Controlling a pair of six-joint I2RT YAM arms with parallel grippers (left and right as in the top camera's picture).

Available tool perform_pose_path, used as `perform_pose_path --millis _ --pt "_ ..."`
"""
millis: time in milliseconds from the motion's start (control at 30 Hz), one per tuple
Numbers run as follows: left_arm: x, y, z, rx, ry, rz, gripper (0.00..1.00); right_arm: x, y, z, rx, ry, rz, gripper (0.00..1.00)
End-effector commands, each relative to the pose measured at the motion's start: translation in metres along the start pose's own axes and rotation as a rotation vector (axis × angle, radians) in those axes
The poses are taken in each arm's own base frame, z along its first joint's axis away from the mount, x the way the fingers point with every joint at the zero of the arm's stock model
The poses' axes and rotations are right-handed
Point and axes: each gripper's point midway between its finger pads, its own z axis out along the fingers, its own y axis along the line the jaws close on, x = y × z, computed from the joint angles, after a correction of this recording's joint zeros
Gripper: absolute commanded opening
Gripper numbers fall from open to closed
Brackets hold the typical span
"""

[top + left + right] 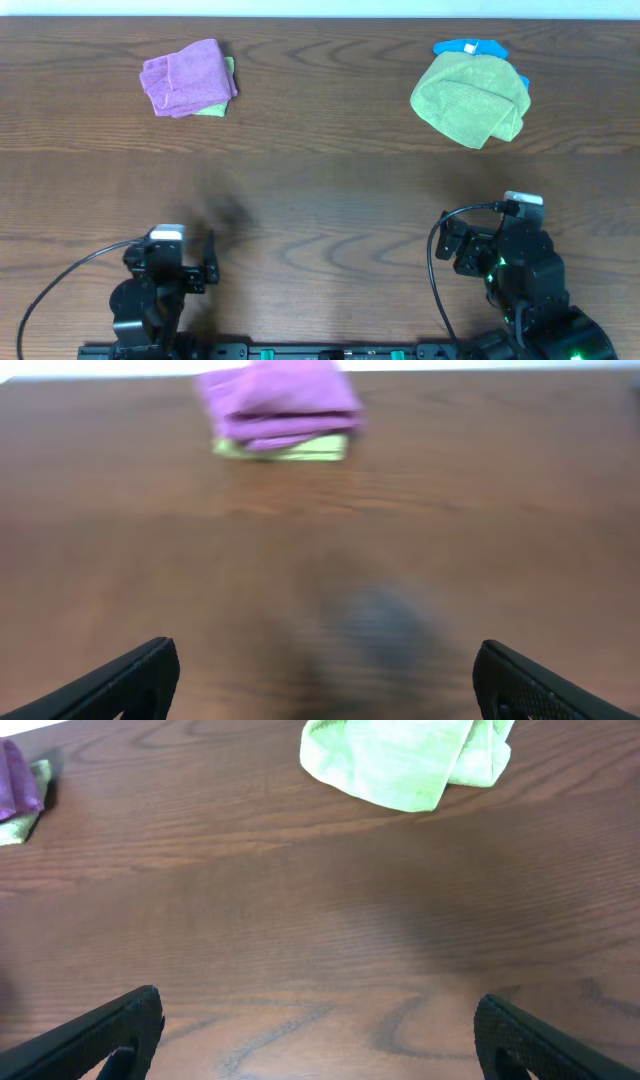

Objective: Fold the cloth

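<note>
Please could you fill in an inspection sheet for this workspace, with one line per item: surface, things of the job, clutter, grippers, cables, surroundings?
Surface: dark wood-grain table; no spills or marks seen.
Job's things: purple cloth, bunched up at the far left, lying on a light green cloth.
Clutter: olive-green towel at the far right, lying over a blue cloth.
Grippers: left gripper and right gripper are both open and hold nothing; both are at the near edge, apart from all cloths.
Cables: one black cable curves from the left arm, and a second cable loops at the right arm; neither touches a cloth.
Surroundings: a pale strip beyond the table's far edge; nothing else seen.
</note>
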Motion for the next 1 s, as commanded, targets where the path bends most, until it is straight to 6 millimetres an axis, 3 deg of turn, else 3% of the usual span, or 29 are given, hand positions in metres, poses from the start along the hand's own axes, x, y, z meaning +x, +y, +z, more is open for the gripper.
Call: perform_pose_path --millis 0,233,967 --pt "0.001 0.023 -0.001 -0.134 -0.015 -0.137 0.95 0.001 0.0 0.0 0.001 0.0 0.008 0.99" --pt "0.02 0.026 0.013 -0.147 0.01 -0.138 0.95 0.001 0.0 0.0 0.001 0.0 0.008 0.99" --pt "0.022 0.029 0.018 -0.164 -0.004 -0.138 0.95 0.001 0.0 0.0 0.001 0.0 0.008 0.99"
